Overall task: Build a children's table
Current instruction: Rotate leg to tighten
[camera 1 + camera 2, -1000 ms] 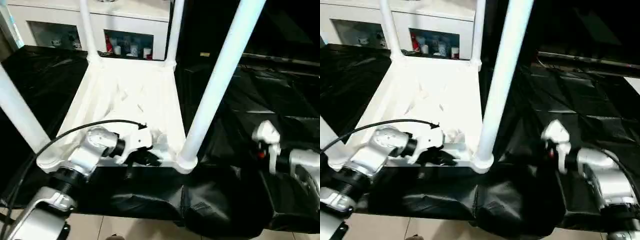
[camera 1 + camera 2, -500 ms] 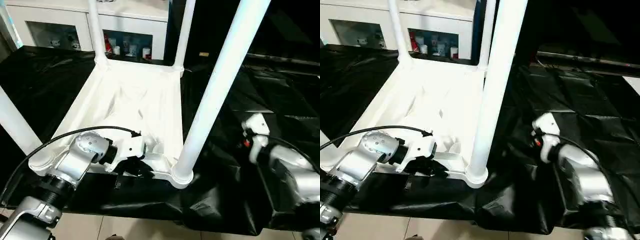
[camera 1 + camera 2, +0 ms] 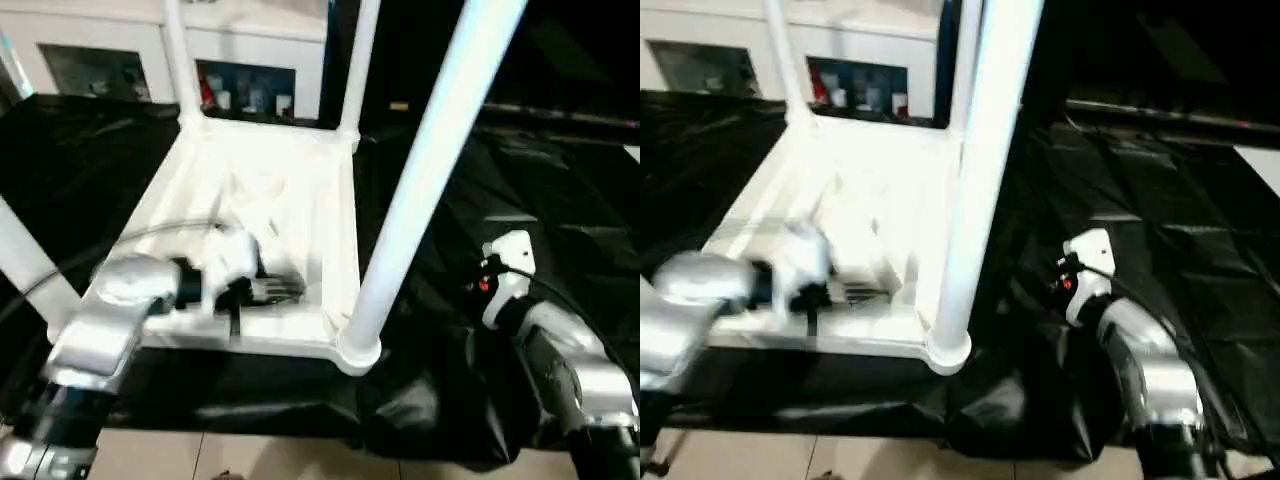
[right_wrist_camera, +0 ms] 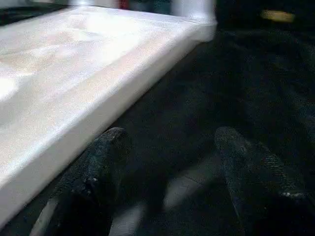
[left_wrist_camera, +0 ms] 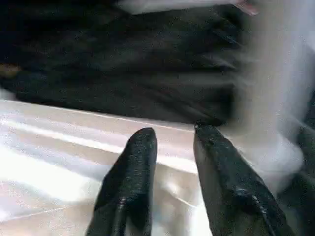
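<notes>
The children's table (image 3: 270,200) lies upside down on a bench draped in black plastic sheeting (image 3: 560,210), its white tabletop flat on the sheet and running from the bench's near edge toward the far one, left of the bench's middle. Four white legs stand up out of the corner sockets: the near right leg (image 3: 425,190) rises tall and close to the head camera, the near left leg (image 3: 25,260) shows at the left edge, and the far left leg (image 3: 178,60) and far right leg (image 3: 358,65) stand at the back corners. The left gripper (image 3: 280,290) sits over the ribbed underside near the tabletop's near edge; in the left wrist view its two black fingers (image 5: 133,182) stand a narrow gap apart with nothing between them, pointing at the tabletop's rim and the foot of the near right leg. The right gripper (image 4: 170,142) hangs over the black sheeting beside the tabletop's right edge, its fingers spread wide and empty. Behind the bench stands a white cabinet (image 3: 250,40) with small items behind its glass.
</notes>
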{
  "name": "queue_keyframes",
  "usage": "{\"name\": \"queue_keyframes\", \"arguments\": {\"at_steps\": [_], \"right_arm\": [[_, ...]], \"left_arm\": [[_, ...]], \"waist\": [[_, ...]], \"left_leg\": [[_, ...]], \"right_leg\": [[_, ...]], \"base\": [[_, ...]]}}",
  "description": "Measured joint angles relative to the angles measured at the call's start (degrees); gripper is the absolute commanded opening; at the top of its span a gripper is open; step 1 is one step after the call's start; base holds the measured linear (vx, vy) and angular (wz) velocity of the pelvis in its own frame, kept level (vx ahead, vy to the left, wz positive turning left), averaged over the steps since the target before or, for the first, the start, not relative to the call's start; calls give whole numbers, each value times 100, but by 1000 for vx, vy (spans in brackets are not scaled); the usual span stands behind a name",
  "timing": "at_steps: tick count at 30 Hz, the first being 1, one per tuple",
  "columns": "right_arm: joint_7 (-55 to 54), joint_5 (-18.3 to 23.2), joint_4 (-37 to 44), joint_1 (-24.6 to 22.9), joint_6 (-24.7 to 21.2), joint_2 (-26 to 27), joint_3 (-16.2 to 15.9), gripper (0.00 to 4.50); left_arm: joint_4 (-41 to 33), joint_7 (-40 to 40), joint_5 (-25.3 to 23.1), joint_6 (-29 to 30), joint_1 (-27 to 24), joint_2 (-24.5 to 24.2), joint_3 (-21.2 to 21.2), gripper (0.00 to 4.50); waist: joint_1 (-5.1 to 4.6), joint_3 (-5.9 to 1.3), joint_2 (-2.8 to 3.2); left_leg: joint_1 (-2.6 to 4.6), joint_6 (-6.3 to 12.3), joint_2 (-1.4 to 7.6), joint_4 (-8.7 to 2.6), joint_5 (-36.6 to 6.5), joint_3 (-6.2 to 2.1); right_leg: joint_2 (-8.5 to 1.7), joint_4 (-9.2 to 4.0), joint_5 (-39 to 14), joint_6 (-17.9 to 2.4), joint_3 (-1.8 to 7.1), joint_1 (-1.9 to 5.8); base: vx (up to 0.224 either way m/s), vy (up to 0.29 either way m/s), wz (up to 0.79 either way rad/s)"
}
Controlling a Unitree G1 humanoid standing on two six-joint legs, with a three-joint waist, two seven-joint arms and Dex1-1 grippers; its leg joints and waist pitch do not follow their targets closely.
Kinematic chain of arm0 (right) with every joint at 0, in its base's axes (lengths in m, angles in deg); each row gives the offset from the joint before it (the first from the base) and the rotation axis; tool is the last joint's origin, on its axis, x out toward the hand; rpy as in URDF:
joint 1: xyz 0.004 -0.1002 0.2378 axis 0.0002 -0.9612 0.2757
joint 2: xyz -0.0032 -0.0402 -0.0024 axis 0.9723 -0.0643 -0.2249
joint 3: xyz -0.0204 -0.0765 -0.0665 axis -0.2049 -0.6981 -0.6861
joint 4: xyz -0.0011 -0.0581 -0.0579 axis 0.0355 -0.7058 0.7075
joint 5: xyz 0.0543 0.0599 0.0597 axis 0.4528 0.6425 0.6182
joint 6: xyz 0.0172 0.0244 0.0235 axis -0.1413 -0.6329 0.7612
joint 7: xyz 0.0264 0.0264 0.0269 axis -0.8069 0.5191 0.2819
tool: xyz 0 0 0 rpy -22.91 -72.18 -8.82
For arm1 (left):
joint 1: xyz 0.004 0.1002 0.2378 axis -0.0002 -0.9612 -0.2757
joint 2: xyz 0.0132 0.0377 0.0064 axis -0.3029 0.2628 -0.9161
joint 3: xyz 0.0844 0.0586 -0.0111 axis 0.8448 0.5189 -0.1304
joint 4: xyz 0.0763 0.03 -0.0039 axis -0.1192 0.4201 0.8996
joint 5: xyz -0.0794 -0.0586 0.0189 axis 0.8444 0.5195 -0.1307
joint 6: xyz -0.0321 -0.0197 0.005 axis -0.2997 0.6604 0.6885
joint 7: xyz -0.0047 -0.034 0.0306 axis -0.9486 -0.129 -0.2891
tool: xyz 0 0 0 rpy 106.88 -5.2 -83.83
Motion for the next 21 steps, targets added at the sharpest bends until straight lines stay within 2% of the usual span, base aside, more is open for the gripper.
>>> {"name": "queue_keyframes", "arguments": {"at_steps": [2, 3, 4, 7, 10, 12, 14, 16, 19, 21], "right_arm": [[-343, -112, 68, -66, -72, 52, 95, 309], [-582, -192, 256, -190, -119, 114, 153, 335], [-737, -205, 479, -329, -171, 194, 169, 335], [-951, -167, 1230, -819, -258, 578, 104, 345], [-1016, -108, 1670, -1063, -293, 728, -14, 378], [-1021, -64, 1784, -1113, -293, 755, -51, 391], [-1026, -52, 1950, -1285, -277, 790, -132, 415], [-1014, -9, 2051, -1500, -280, 886, -210, 422], [-1003, 41, 2154, -1554, -315, 918, -282, 448], [-1011, -54, 2229, -1558, -289, 885, -392, 450]], "left_arm": [[-5, 696, -115, -197, -131, 359, -183, 185], [-63, 1352, -229, -268, -298, 731, -431, 190], [-134, 1891, -326, -309, -451, 1061, -574, 190], [-308, 3110, -508, -511, -1157, 1795, -843, 215], [-491, 3463, -440, -529, -1692, 2043, -1115, 242], [-731, 3534, -334, -445, -1840, 2096, -1300, 263], [-1064, 3544, -295, -431, -2136, 2109, -1296, 277], [-1223, 3565, -299, -450, -2505, 2125, -1200, 288], [-1214, 3655, -339, -474, -2584, 2188, -1042, 322], [-1138, 3799, -474, -568, -2557, 2228, -922, 337]], "waist": [[-11, 4, -13], [-25, 4, -13], [-45, 2, -31], [-96, 14, -81], [-115, 21, -108], [-97, 19, -112], [-76, 4, -84], [-75, 4, -38], [-78, 8, 1], [-92, 11, 38]], "left_leg": [[-6, -1, 2, 2, 1, -1], [-8, 0, 2, 1, -1, -3], [-13, 0, 2, -4, -1, -2], [-19, 1, 9, -15, -3, -8], [-38, -1, 13, -16, -4, -14], [-39, -2, 10, -13, -3, -13], [-36, -1, 6, -15, -5, -19], [-29, 2, 5, -21, -6, -24], [-28, 3, 6, -10, -5, -31], [-31, 5, 4, -11, -6, -33]], "right_leg": [[5, -1, -12, 20, -6, -1], [6, -3, -18, 29, -3, 0], [6, -6, -18, 30, -4, -4], [18, -14, -37, 50, -8, -12], [24, -17, -36, 49, -6, -32], [26, -17, -35, 49, 0, -31], [28, -37, -35, 51, 4, -14], [38, -77, -26, 64, 11, 15], [49, -89, -18, 76, 29, 22], [49, -98, -15, 80, 33, 40]], "base": [[0, 0, 0], [0, 0, 0], [0, 0, 0], [0, 0, 0], [0, 0, 0], [0, 0, 0], [0, 0, 0], [0, 0, 0], [0, 0, 0], [0, 0, 0]]}}
